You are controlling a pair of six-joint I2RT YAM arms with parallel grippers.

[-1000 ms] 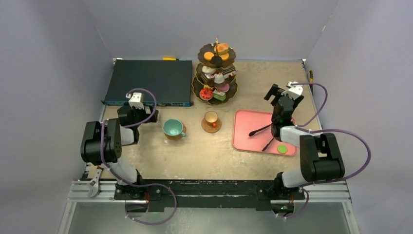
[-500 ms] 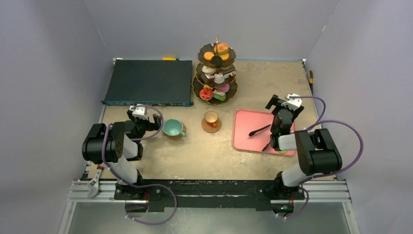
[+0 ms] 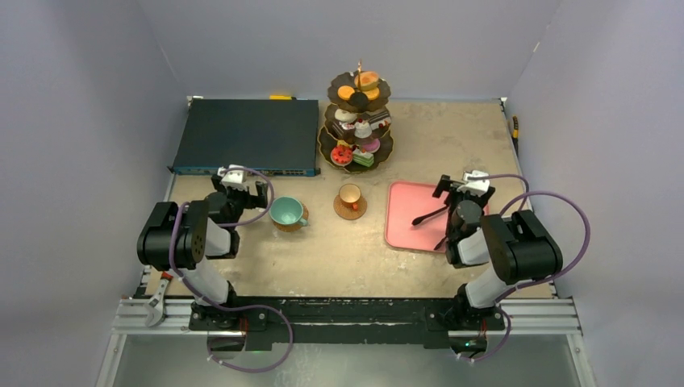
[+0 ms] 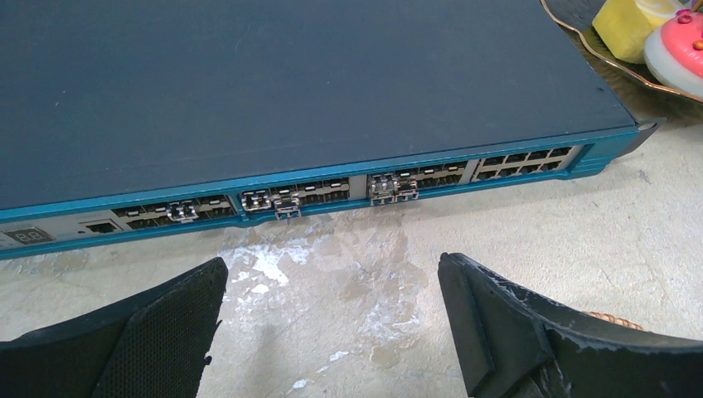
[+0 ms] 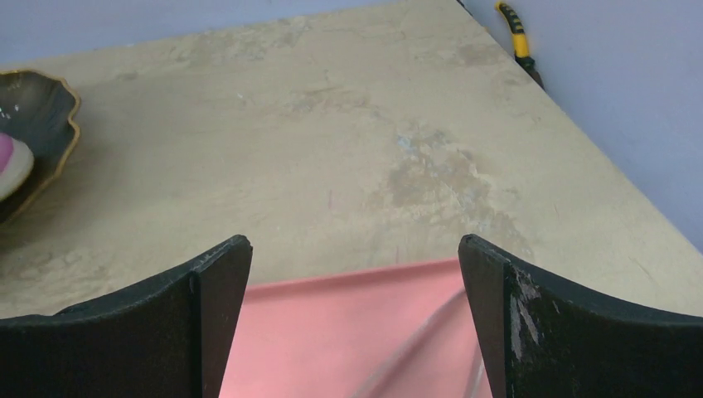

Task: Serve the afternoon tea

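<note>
Plainly, both arms hover with nothing held, and the tea things sit across the middle and back of the surface point(image 3: 435, 145).

The left fingers point(image 4: 133, 332) are spread wide over bare tabletop just in front of the dark blue network switch point(image 3: 246, 135). They are a little to the left of the teal cup point(image 3: 285, 211), which stands on a brown woven coaster point(image 3: 289, 226). The right fingers point(image 5: 166, 307) are likewise parted and empty above the far part of the pink tray point(image 3: 407, 230), where the black tongs point(image 3: 430, 214) lie. The smaller tan cup point(image 3: 350, 194) sits on its own coaster point(image 3: 350, 212) between the teal cup and the tray. At the back, the dark three-tier stand point(image 3: 359, 121) with its gold rod stands upright just right of the switch. Toy cakes point(image 3: 343, 155) load its tiers.
</note>
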